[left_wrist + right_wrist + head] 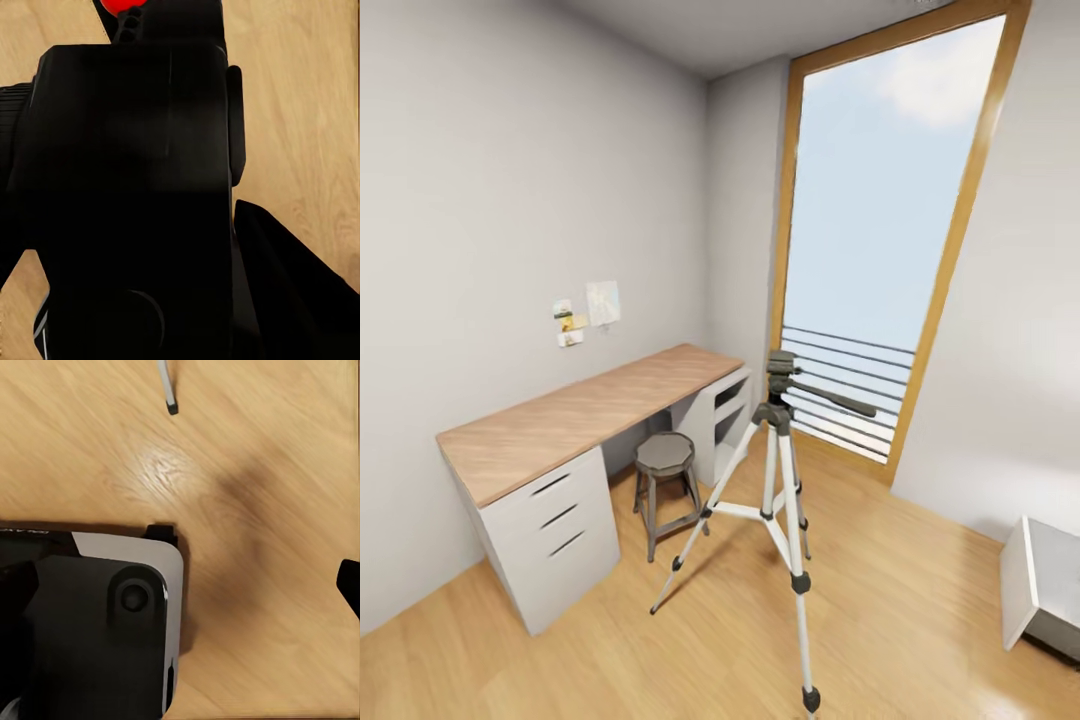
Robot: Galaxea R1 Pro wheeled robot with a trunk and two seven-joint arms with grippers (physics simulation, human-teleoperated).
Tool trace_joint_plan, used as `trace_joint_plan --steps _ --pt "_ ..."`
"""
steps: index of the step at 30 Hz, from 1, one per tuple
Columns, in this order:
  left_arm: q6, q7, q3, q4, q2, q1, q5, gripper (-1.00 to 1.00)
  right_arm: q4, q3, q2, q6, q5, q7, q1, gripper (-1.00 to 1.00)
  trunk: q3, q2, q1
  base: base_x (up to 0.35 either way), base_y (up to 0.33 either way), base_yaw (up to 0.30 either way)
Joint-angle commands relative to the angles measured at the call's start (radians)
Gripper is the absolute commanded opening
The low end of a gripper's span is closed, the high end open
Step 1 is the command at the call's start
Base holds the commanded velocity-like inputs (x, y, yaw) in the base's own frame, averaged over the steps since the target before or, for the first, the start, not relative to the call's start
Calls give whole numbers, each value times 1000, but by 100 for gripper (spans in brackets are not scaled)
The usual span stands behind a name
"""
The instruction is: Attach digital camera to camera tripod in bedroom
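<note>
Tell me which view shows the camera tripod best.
The head view: the camera tripod stands whole on the wood floor beside the stool, head, pan handle and legs visible. The right wrist view catches what looks like one leg tip; the left wrist view gives nothing recognisable of it.

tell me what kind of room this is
Probably a bedroom or study: a wood-topped desk with drawers and a stool, a tall wood-framed window, and the corner of a low white cabinet. A tripod stands on the plank floor.

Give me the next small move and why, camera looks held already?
Probably roll closer to the camera tripod. The digital camera sits close in the left wrist view, apparently held, while the tripod's dark head stands bare, out on the floor ahead between the stool and window.
</note>
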Motion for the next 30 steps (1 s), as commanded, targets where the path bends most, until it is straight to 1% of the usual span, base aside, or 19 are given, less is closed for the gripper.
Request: trace_joint_plan --steps 1,4,8,21,30 --pt "4 -2 -8 -1 0 0 8 -100 2 -9 0 1 10 2 -1 100 0 -1 0 0 0 -245" --pt "4 -2 -8 -1 0 0 7 -100 2 -9 0 1 10 2 -1 100 0 -1 0 0 0 -219" --pt "4 -1 -7 -1 -1 0 6 -100 2 -9 0 0 10 2 -1 100 0 -1 0 0 0 -69" --pt "4 0 -6 -1 -1 0 17 -100 2 -9 0 -1 13 2 -1 100 0 -1 0 0 0 -9" --pt "4 0 -6 -1 -2 0 12 -100 2 -9 1 0 13 2 -1 100 0 -1 0 0 0 0"
